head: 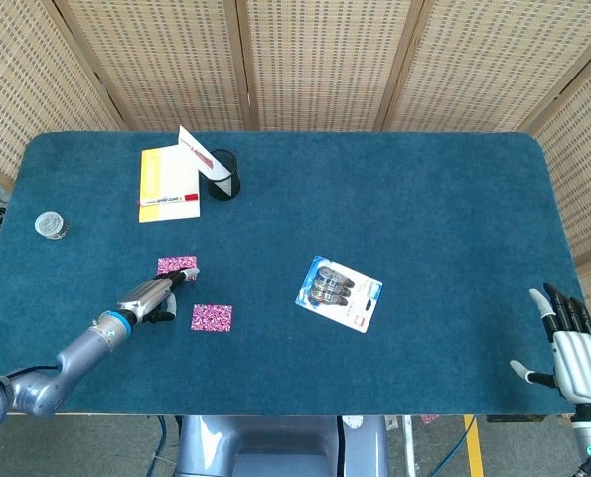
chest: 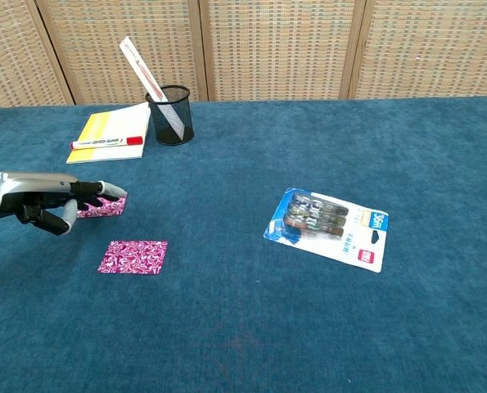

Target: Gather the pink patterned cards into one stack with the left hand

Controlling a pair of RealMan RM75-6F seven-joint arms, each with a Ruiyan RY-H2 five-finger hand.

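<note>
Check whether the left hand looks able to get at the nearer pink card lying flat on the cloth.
Probably yes. The left hand is at the farther pink card, and the nearer pink card lies flat just beside it with only bare cloth between them.
</note>
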